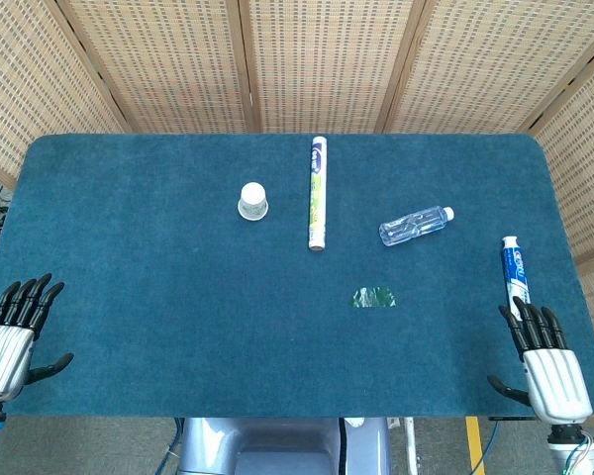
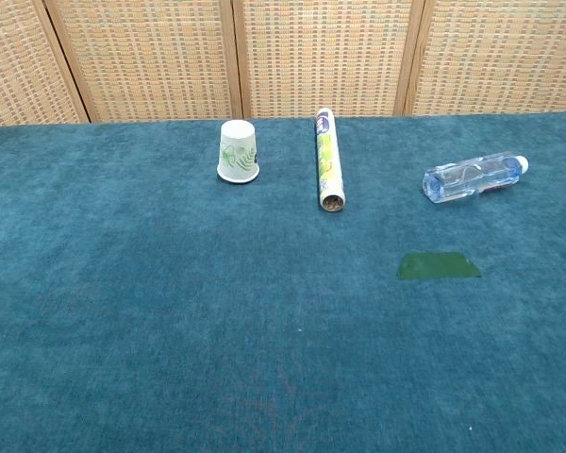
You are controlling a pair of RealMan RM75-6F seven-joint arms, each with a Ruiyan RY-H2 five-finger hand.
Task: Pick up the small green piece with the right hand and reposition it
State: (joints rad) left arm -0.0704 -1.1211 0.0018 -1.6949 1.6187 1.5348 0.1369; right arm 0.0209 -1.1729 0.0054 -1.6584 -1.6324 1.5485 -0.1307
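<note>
Right hand: the right hand (image 1: 551, 368) hovers palm down above the near right corner of the table (image 1: 129, 297), fingers (image 1: 535, 324) stretched forward and apart, thumb out to the side, grasping nothing. Only the head view shows it.
Left hand: the left hand (image 1: 8, 341) hovers above the near left corner of the table, fingers spread and straight, thumb out, released and empty.
Green piece: the small green piece (image 1: 373, 297) lies flat on the blue cloth, well apart from the right hand, further left and a little further from the robot; nothing touches it. In the chest view the green piece (image 2: 439, 267) shows one slanted end.
Toothpaste: a toothpaste tube (image 1: 515, 273) lies just beyond the right hand's fingertips, cap pointing away from the robot.
Bottle: a clear bottle (image 1: 415, 226) lies on its side beyond the green piece, cap to the right.
Tube: a long tube (image 1: 318, 193) lies lengthwise, beyond and left of the green piece.
Cup: a paper cup (image 1: 252, 201) stands upside down, left of the tube.
Backdrop: woven screens (image 1: 317, 59) stand behind the table.
</note>
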